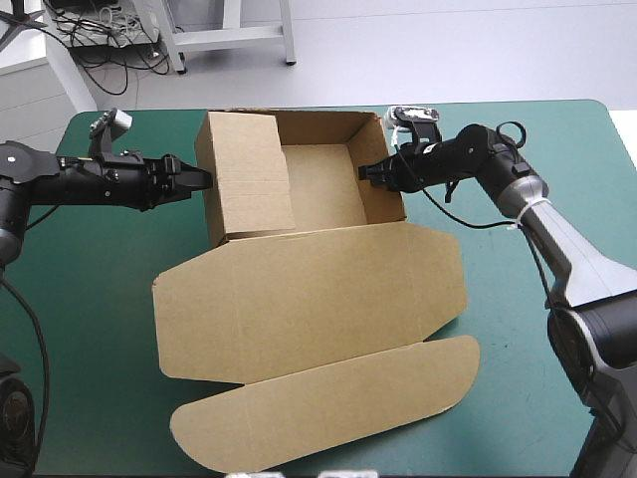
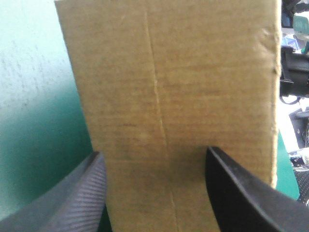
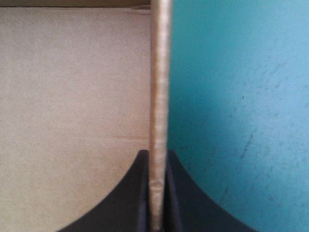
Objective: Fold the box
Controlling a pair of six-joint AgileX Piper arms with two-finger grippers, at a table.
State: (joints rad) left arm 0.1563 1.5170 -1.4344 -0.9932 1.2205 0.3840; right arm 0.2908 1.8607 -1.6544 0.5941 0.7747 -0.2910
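Brown box: right gripper is clamping its right wall, likely steadying it while left gripper, fingers apart, is facing the left flap.

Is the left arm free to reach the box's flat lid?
Probably yes: the left hand is open at the left side of the box, clamping nothing, and the lid lies bare on the table nearby.

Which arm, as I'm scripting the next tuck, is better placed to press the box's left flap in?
Left. The left gripper is open at that flap; the right gripper is shut on the opposite wall.
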